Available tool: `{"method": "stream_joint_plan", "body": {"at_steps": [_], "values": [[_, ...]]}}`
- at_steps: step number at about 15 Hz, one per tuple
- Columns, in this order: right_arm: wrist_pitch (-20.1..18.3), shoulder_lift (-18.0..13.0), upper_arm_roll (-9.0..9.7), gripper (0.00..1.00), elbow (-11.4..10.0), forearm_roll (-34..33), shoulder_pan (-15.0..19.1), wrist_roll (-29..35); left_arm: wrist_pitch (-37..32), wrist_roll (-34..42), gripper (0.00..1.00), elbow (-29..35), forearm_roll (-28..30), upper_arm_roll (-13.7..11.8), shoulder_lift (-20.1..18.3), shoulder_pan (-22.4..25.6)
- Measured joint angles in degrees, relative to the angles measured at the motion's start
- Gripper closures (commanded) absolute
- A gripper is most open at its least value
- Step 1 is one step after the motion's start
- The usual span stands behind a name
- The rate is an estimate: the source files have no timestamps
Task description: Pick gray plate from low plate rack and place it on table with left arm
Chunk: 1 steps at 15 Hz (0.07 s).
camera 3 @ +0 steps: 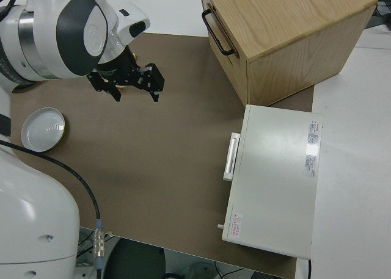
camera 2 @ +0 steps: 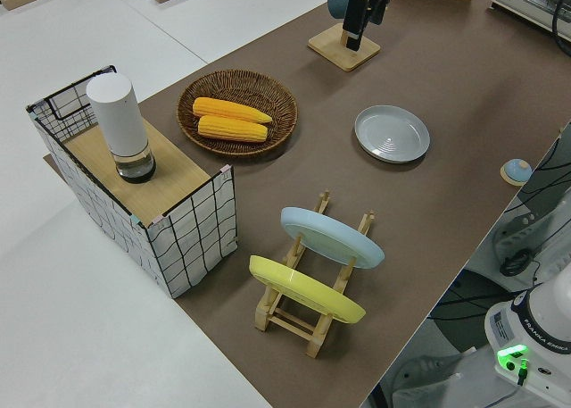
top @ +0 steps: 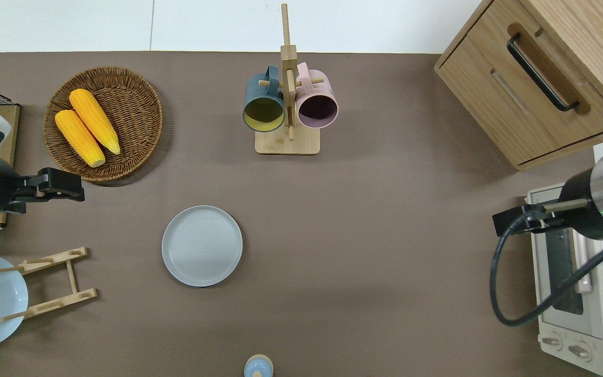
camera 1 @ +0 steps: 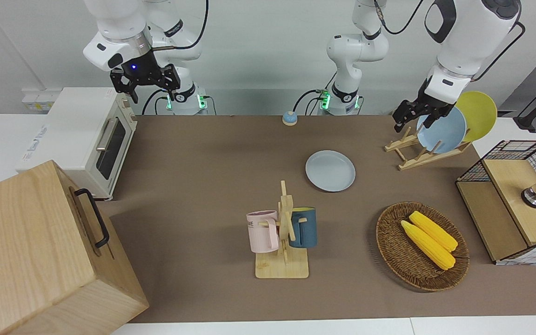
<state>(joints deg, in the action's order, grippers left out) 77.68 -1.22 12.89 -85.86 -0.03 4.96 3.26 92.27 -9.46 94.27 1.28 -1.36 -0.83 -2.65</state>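
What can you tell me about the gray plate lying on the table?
The round, plain light gray plate has a shallow raised rim and faint rings inside, and looks smooth like plastic or ceramic. It lies flat and empty on the brown table mat, touching nothing else. It sits beside the low pale wooden plate rack, nearer to the robots than the wooden mug stand. No gripper holds it.

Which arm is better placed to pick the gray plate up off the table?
Left. The gray plate lies toward the left arm's end, beside the low plate rack, with the left gripper close by. The right arm is parked.
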Motion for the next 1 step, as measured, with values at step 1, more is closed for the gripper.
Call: {"method": "stream_joint_plan", "body": {"at_steps": [1], "values": [[0.0, 0.0, 0.0, 0.013, 0.0, 0.0, 0.0, 0.0, 0.0, 0.7, 0.01, -0.07, -0.79, 0.01, 0.0, -0.01]]}}
